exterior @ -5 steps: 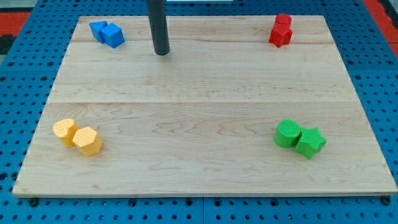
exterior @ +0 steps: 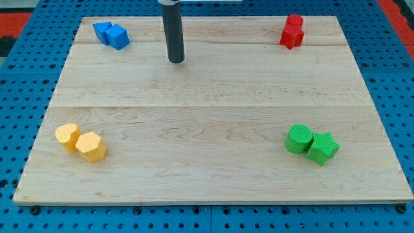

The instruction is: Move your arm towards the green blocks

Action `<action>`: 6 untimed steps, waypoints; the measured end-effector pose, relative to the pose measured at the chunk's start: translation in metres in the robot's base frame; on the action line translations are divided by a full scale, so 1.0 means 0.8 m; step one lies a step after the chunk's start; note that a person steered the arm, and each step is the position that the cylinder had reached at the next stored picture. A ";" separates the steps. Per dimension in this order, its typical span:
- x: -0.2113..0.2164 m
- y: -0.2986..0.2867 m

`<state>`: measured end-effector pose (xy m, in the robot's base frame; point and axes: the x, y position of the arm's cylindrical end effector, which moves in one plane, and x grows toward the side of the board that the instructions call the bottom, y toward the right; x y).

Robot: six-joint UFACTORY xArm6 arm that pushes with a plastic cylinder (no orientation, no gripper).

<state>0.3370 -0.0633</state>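
Two green blocks lie touching near the view's lower right: a green cylinder (exterior: 299, 138) and a green star (exterior: 323, 148) to its right. My dark rod comes down from the view's top, and my tip (exterior: 176, 60) rests on the wooden board (exterior: 207, 97) in its upper middle part. The tip is far up and to the left of the green blocks, touching no block. The nearest blocks to it are the blue ones to its left.
Two blue blocks (exterior: 111, 34) sit together at the upper left. Two red blocks (exterior: 292, 31) sit stacked close at the upper right. A yellow heart (exterior: 67, 136) and a yellow hexagon (exterior: 91, 147) touch at the lower left. Blue pegboard surrounds the board.
My tip has moved a little to the right and slightly down the view, toward the board's middle. No block has moved.
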 end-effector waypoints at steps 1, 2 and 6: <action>0.021 0.006; 0.021 0.007; 0.028 0.044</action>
